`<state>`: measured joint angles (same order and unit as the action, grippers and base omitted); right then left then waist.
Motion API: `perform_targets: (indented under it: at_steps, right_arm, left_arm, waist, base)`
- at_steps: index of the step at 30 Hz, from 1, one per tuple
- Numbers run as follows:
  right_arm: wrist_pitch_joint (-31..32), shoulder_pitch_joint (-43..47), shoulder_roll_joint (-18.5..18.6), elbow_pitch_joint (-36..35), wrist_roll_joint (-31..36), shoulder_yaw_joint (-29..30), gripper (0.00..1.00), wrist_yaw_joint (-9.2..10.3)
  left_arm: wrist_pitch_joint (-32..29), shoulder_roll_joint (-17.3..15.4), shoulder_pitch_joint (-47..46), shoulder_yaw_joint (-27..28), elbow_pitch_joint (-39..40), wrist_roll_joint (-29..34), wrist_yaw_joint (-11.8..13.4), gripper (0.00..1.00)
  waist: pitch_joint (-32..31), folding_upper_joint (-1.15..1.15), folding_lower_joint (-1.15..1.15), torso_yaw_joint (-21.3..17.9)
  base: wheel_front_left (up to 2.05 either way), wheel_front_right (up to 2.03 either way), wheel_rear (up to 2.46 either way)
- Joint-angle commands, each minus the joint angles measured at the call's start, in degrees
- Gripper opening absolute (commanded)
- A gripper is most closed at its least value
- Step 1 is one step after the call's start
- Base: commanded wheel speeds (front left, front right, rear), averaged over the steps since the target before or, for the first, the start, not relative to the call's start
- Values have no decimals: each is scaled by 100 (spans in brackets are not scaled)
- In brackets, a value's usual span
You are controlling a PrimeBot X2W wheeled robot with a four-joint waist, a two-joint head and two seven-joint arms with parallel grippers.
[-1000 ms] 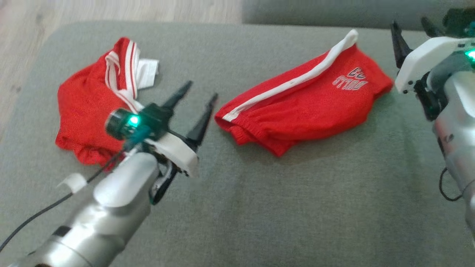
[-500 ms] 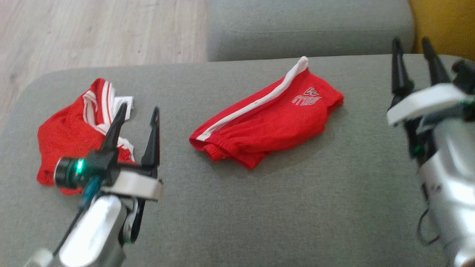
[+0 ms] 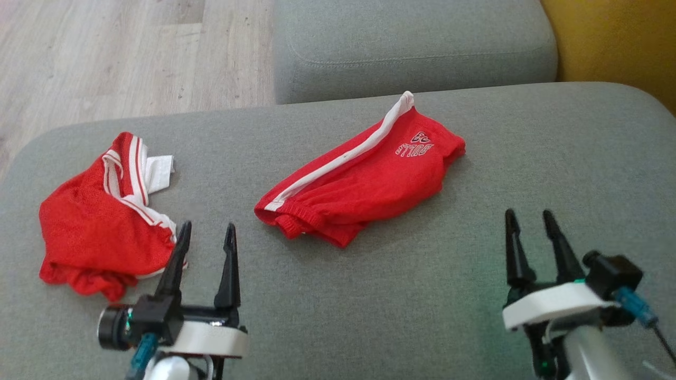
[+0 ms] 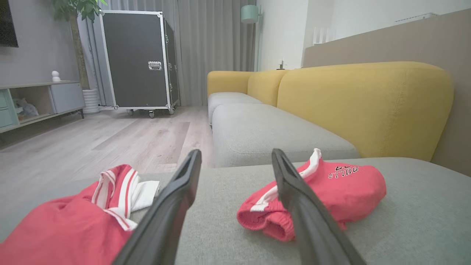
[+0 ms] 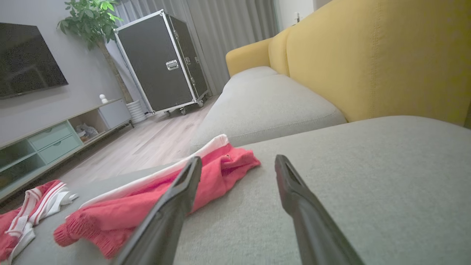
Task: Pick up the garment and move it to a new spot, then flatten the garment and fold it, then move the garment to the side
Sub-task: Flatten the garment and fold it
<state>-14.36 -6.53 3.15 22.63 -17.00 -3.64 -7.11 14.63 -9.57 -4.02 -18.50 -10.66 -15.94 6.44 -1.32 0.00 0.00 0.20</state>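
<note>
Two red garments lie on the grey sofa cushion (image 3: 475, 295). Folded red shorts (image 3: 364, 184) with a white side stripe and white lettering rest at the middle, also seen as shorts (image 4: 331, 191) and shorts (image 5: 220, 173). A crumpled red garment (image 3: 95, 232) with white trim lies at the left, seen too as a heap (image 4: 73, 224) and a heap (image 5: 33, 209). My left gripper (image 3: 207, 227) hovers open beside the crumpled garment's right edge, with nothing between its fingers (image 4: 176, 198). My right gripper (image 3: 528, 214) stands open and empty at the lower right, well apart from the shorts.
A second grey seat cushion (image 3: 412, 47) lies beyond the shorts, with the yellow backrest (image 3: 612, 42) at the right. Wooden floor (image 3: 105, 58) runs past the cushion's left edge. A black flight case (image 4: 136, 59) and a low cabinet (image 5: 55, 140) stand across the room.
The head camera has shifted, so the whole picture moved. Both arms have drawn back toward the near edge, fingers now pointing straight up the view. Both garments lie as before.
</note>
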Motion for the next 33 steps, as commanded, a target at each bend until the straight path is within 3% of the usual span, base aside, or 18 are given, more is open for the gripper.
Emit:
perform_targets:
  at_steps: [1, 10, 15, 20, 25, 33]
  right_arm:
    - [-63, -94, -25, -239, 52, -199, 100, -37]
    - [-63, -86, -26, -256, 220, -160, 100, -37]
    - [71, -640, -26, 138, 333, -13, 100, -37]
    - [594, -1636, -26, 868, 311, 361, 100, -37]
    - [1025, -2724, -27, 1901, 314, 1174, 100, -37]
    - [1310, -3881, 366, 3352, 1729, 2342, 100, -37]
  left_arm:
    - [37, 60, -105, 343, 163, 109, -86, 100]
    - [37, 315, -102, 591, 43, 506, -473, 100]
    - [37, 425, -301, 638, -4, 668, -649, 100]
    - [37, 525, -598, 598, -91, 778, -815, 100]
    - [37, 612, -881, 482, -151, 818, -924, 100]
    - [37, 662, -1191, 286, -199, 806, -954, 100]
  waist:
    - [6, 0, 0, 0]
    - [123, 0, 0, 153]
    - [504, 0, 0, 355]
    - [982, 0, 0, 669]
    - [1387, 0, 0, 1081]
    - [1791, 0, 0, 1584]
  base:
    - [0, 0, 0]
    - [0, 0, 0]
    - [0, 0, 0]
    - [0, 0, 0]
    - [0, 0, 0]
    - [0, 0, 0]
